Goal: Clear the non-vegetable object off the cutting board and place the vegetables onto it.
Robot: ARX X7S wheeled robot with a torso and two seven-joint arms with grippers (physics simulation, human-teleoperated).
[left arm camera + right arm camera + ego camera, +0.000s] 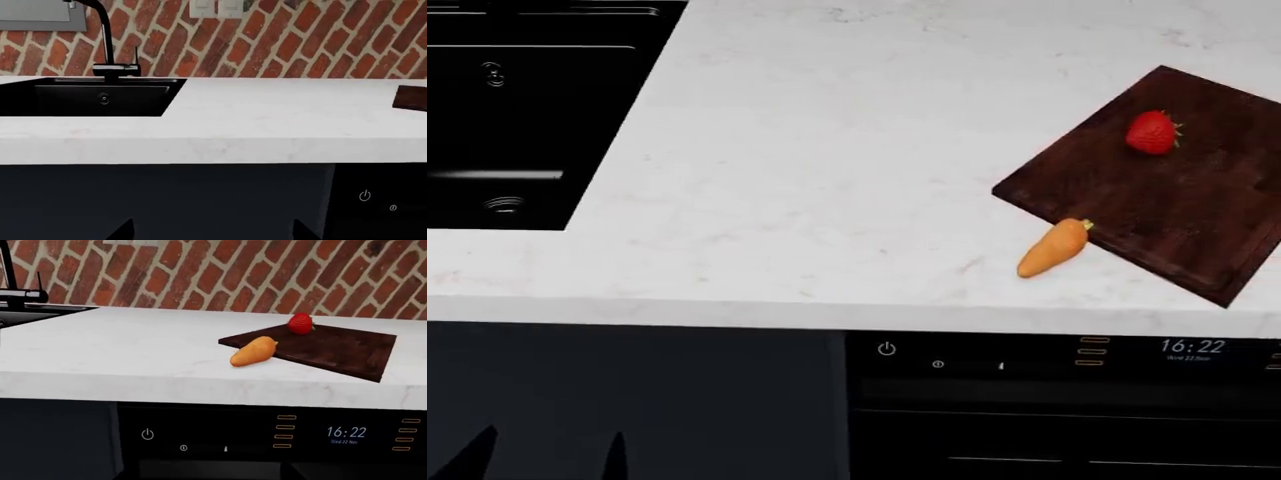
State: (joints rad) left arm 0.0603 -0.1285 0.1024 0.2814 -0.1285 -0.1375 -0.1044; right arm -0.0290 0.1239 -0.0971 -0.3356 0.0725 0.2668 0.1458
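The dark brown cutting board [1188, 210] lies at the right of the white counter. The red strawberry [1152, 132] sits on its far part. The orange carrot [1054, 248] lies on the counter, touching the board's near-left edge. The right wrist view shows the board [333, 347], strawberry [301, 323] and carrot [253, 351] too. A corner of the board [412, 97] shows in the left wrist view. The striped squash is out of view. My left gripper [213, 232] is open and empty, low in front of the cabinet, also seen in the head view [547, 458]. My right gripper shows at the bottom edge of the right wrist view.
A black sink [507, 120] with a black faucet [107, 40] is set into the counter at the left. A brick wall [267, 275] backs the counter. Below the counter's front edge is a dark appliance panel with a clock [1192, 347].
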